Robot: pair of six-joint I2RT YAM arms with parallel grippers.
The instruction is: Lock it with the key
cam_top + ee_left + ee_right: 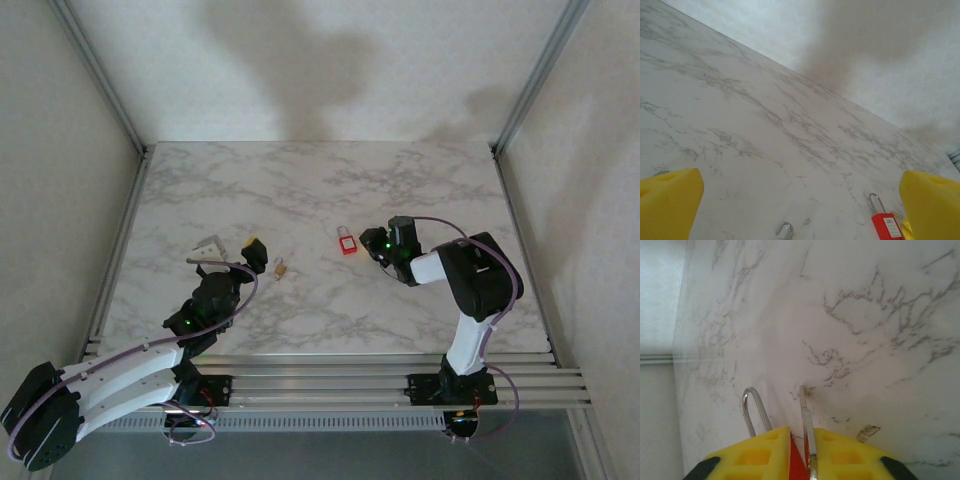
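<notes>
The red padlock (346, 242) lies flat mid-table with its steel shackle (752, 410) pointing away from my right gripper (377, 245). In the right wrist view the silver key (806, 416) stands on edge between the yellow fingers (757, 455), over the red body (796, 462). The key rests against the right-hand finger, and a narrow gap shows on its other side, so the jaws are slightly apart. I cannot tell whether the key sits in the lock. My left gripper (232, 248) hovers wide open to the left, holding nothing. It looks toward the back wall.
A small brass padlock (282, 268) lies between the two grippers, and its shackle (785, 230) shows at the bottom of the left wrist view. Metal frame rails (120, 215) run along the table's sides. The far half of the marble table (320, 180) is free room.
</notes>
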